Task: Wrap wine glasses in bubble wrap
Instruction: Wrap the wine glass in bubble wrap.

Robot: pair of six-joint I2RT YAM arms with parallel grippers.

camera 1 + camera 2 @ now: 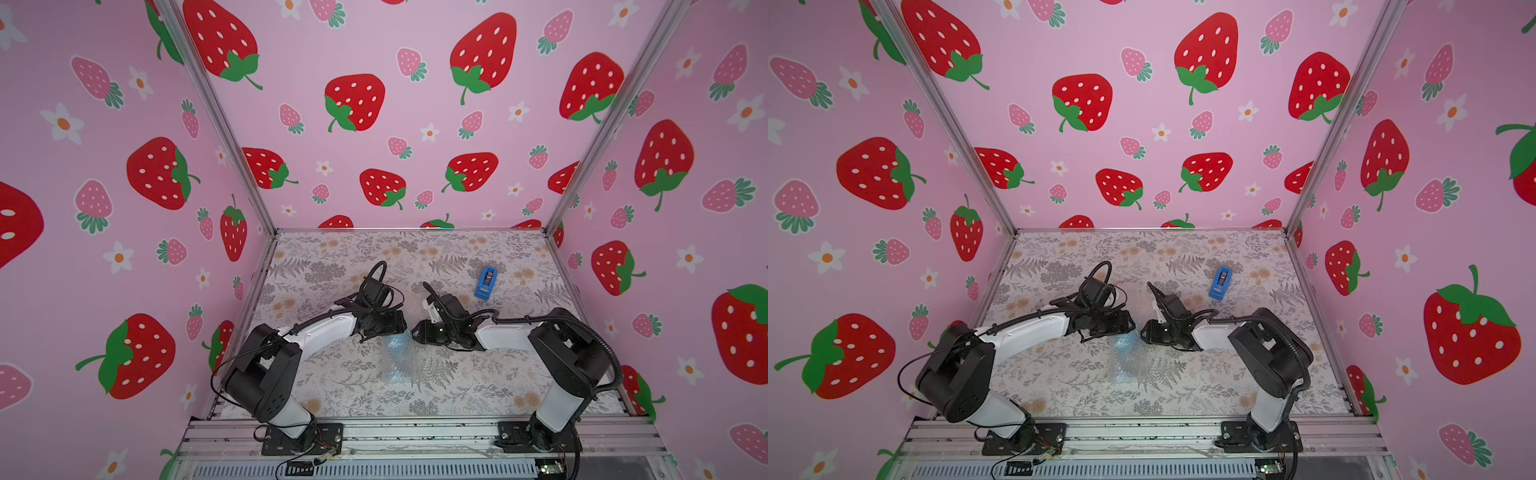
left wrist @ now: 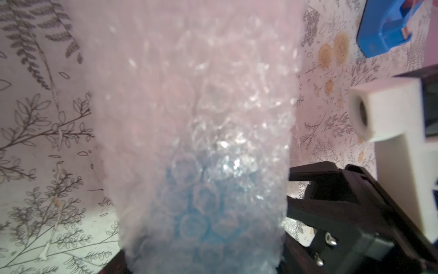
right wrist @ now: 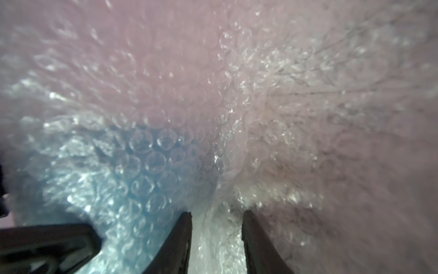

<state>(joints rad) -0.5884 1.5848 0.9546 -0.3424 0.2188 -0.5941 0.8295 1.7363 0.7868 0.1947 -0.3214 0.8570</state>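
The bubble wrap [image 1: 402, 360] [image 1: 1130, 362] lies bunched round the light-blue wine glass [image 1: 394, 345], which shows through it as a blue blur on the table's middle. Both grippers meet at the bundle's far end. My left gripper [image 1: 395, 329] [image 2: 201, 265] straddles the wrapped glass [image 2: 189, 213]; only dark finger corners show beside the wrap, so its grip is unclear. My right gripper [image 1: 416, 333] [image 3: 216, 213] is part open round a gathered fold of bubble wrap [image 3: 218, 237], and the glass [image 3: 106, 185] sits beside its fingers [image 3: 182, 239].
A darker blue tape dispenser [image 1: 486, 282] [image 1: 1220, 283] [image 2: 398, 26] stands behind the right arm. The floral table [image 1: 332, 386] is walled in by strawberry-print panels, with a metal rail [image 1: 415, 432] at the front edge. The right arm's black gripper body [image 2: 331, 201] crowds the bundle.
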